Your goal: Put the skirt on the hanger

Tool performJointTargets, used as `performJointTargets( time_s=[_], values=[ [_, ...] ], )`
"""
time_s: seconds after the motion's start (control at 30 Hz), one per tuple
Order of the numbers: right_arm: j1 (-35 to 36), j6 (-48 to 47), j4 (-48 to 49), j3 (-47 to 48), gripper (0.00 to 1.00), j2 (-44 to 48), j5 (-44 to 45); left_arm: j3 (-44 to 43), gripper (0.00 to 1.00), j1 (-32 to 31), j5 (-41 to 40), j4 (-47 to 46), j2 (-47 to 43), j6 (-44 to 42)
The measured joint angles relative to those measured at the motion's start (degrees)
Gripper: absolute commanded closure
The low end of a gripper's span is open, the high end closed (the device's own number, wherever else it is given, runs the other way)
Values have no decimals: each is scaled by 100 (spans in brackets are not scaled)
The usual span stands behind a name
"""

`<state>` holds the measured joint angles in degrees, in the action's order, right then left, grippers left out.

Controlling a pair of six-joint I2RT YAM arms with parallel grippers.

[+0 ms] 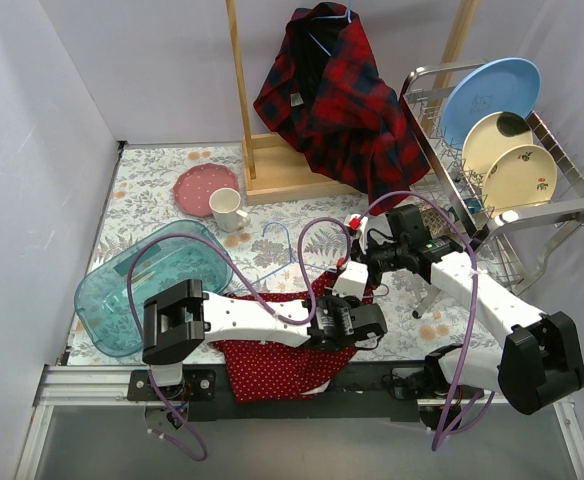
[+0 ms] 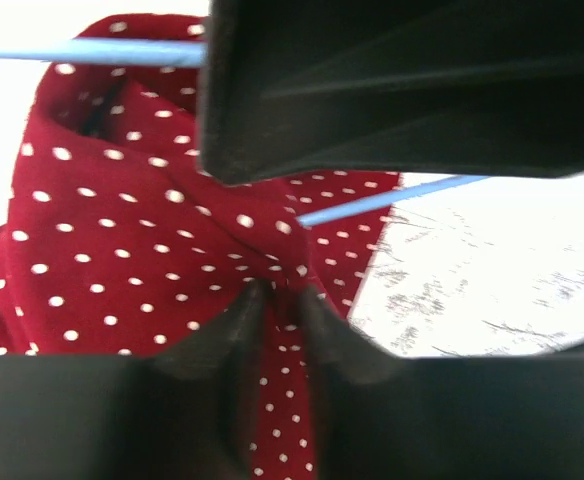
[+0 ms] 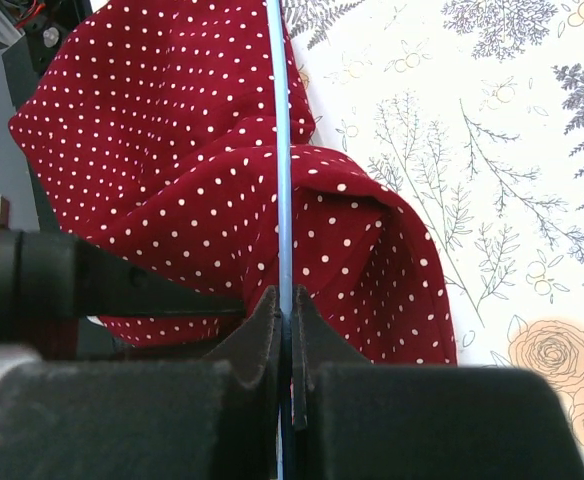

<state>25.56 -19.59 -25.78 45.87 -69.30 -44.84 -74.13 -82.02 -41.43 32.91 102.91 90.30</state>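
Top external view: the left gripper and the right gripper meet near the table's front edge, the right one just beyond the left. The red dotted skirt lies crumpled under the left arm, spilling behind the left gripper toward the arm bases. The blue wire hanger is held up off the floral tablecloth by the right gripper, stretching out to its left. A teal tub, a mug and a pink plate sit well beyond the left gripper, to its left. From here the jaws of both are too small to judge. Left wrist view: the left gripper has its fingertips drawn nearly together, pinching a narrow fold of the skirt, which bunches up straight ahead of the tips. The hanger runs across just ahead of the pinch, touching the cloth. A dark blurred body fills the space above; what it is cannot be told. Right wrist view: the right gripper is closed tight on the hanger, whose thin wire runs straight out ahead between the fingers. The skirt is heaped ahead of the tips, lying under the wire on both sides, mostly left.
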Motion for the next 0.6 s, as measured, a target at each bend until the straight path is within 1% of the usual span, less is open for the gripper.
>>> performJointTargets(
  time_s=[0.1, 0.3, 0.43, 0.57, 0.6],
  values=[
    [2, -9, 17, 0, 99, 0, -9, -31, 100, 2, -129, 195, 103, 90],
    [7, -11, 24, 0, 99, 0, -28, 35, 100, 15, -24, 186, 24, -76],
    [46, -20, 24, 0, 99, 17, -33, 376, 100, -24, 605, -415, -393, -730],
    [72, -24, 24, 0, 99, 22, -35, 876, 100, -133, 1589, -1322, -1137, -1305],
    [72, -24, 24, 0, 99, 22, -39, 986, 100, -157, 1878, -1674, -1318, -1443]
  ],
)
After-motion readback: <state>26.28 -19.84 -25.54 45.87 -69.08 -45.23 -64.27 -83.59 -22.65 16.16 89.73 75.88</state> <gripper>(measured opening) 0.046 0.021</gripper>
